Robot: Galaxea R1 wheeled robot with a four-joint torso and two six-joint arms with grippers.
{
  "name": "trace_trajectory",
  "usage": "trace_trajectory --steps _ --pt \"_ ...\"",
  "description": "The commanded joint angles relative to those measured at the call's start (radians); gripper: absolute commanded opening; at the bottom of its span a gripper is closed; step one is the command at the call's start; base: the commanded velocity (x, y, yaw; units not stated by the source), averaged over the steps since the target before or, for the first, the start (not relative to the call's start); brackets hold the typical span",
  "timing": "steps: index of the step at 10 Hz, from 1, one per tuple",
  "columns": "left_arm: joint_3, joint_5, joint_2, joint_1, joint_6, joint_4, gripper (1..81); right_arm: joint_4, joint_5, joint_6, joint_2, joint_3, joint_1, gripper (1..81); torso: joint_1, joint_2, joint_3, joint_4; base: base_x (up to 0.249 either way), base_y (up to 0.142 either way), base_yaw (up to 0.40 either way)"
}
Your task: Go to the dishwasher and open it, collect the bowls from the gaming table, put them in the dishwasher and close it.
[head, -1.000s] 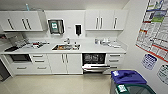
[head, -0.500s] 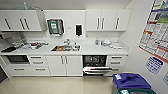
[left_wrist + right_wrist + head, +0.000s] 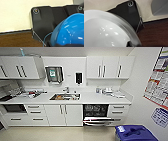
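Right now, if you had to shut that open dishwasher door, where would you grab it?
Probably the door's free front edge. The dishwasher sits under the counter, and its door hangs folded down near the floor, hinged at the bottom. So come from in front, low, slip under that outer edge and swing it up. I can't make out a handle.

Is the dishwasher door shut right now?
No, the dishwasher under the white counter is open: its dark inside with racks shows and its door hangs down in front.
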Motion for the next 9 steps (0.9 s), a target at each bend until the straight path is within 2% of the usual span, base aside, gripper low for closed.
trace_trajectory --steps 1,9 --pt "-0.003 0.039 -0.013 -0.044 0.004 0.011 1.0 -0.008 -0.058 -0.004 -0.023 0.006 0.035 1.0 0.0 0.0 0.0 0.0 0.191 0.0 0.0" --pt "-0.003 0.039 -0.01 -0.046 0.004 0.011 1.0 -0.006 -0.058 -0.004 -0.023 0.006 0.037 1.0 0.0 0.0 0.0 0.0 0.192 0.0 0.0"
